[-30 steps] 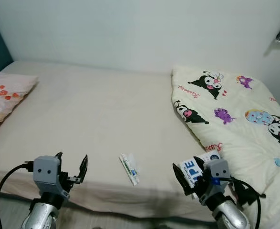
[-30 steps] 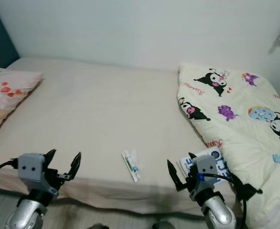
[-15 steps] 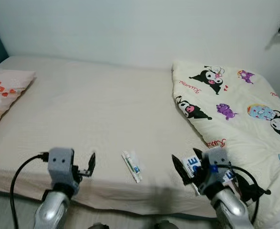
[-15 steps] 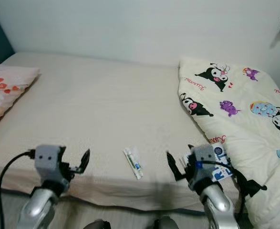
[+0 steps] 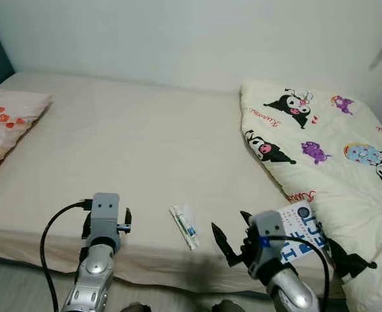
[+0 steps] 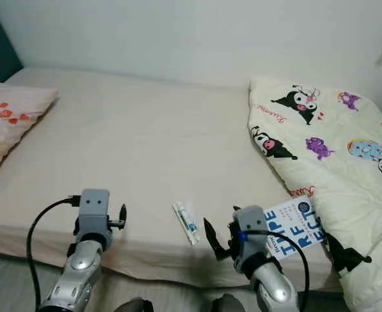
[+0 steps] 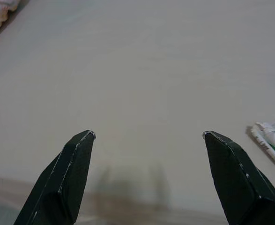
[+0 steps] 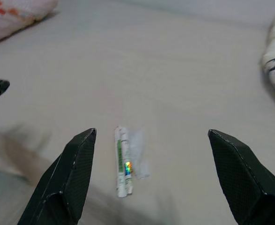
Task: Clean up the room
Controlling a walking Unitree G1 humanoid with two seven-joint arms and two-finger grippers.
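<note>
Hovering wide open, the right hand (image 8: 149,176) faces the tube (image 8: 123,161) on the bed (image 5: 138,149).

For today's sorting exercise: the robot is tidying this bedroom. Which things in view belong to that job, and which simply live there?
Job:
small white and green tube on the beige mattress
white card with blue lettering
open right claw

Lying about:
cartoon-print cream quilt
strawberry-print pink pillow

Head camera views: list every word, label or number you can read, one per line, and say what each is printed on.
"TYPE", "R F", "ECT": large blue letters on the white booklet at the bed's front edge; partly hidden, so the words may be incomplete.
Red script on the cartoon-print quilt: too small to read.
Print on the small white tube: too blurred to read.
</note>
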